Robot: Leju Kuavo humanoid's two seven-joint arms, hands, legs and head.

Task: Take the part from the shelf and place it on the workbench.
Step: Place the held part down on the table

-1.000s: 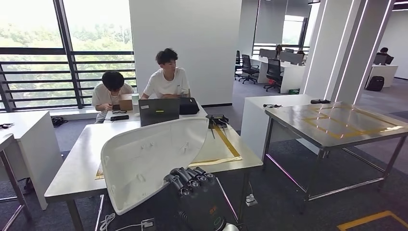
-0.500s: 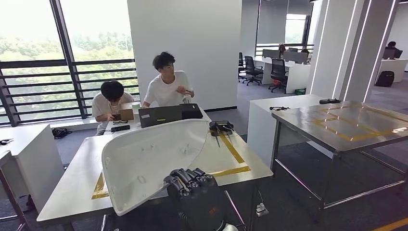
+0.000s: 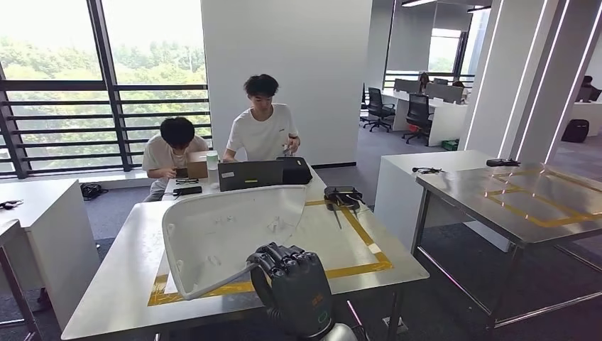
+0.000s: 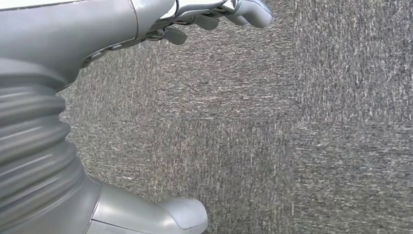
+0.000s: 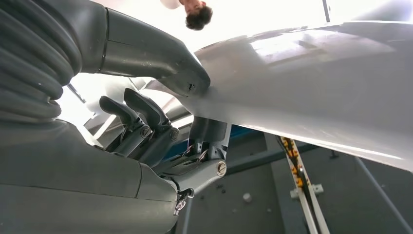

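The workbench [image 3: 135,266] with its yellow tape square looks closer and more centred than a second ago, but that's the camera moving. The big white part [image 3: 227,234] hangs over its near edge, with the right hand [image 3: 287,273] gripping its near rim as before. The left hand [image 4: 214,14] hangs over grey carpet with fingers loosely apart, holding nothing.

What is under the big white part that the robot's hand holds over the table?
Under the white part lie the white table and a yellow tape frame. The frame's left side and some tabletop are covered by the part. The right hand grips its near edge.
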